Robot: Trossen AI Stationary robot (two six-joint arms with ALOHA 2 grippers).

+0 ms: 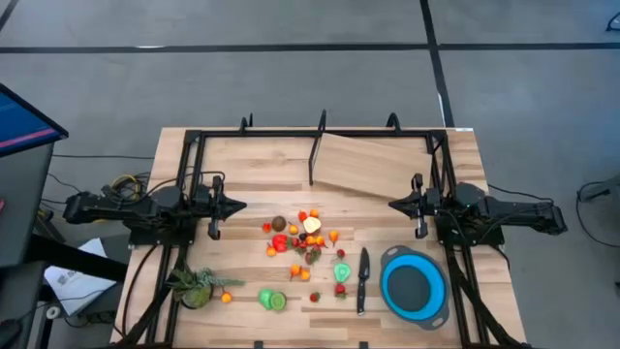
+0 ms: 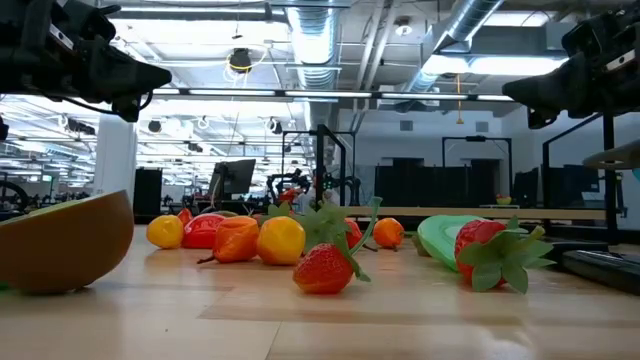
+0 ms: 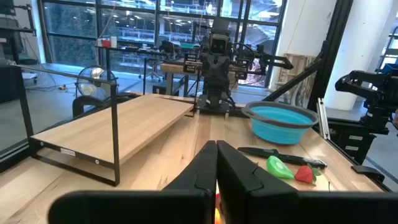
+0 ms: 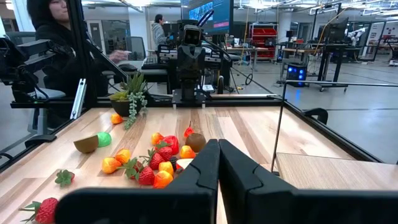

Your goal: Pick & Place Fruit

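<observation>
Several small toy fruits (image 1: 303,236), red, orange, yellow, green and brown, lie in a loose cluster on the wooden table's middle; they also show in the right wrist view as the fruit cluster (image 4: 158,163). A blue bowl (image 1: 414,288) stands at the near right. My left gripper (image 1: 240,205) hovers shut at the table's left, above and left of the cluster. My right gripper (image 1: 393,205) hovers shut at the right, fingers pointing at the cluster. Neither touches anything.
A black-handled knife (image 1: 362,282) lies between fruit and bowl. A spiky green plant (image 1: 197,286) sits near left, with a cut green fruit (image 1: 272,300) beside it. A raised wooden board (image 1: 373,163) on a black frame stands at the far side. A person (image 4: 56,37) sits beyond the table.
</observation>
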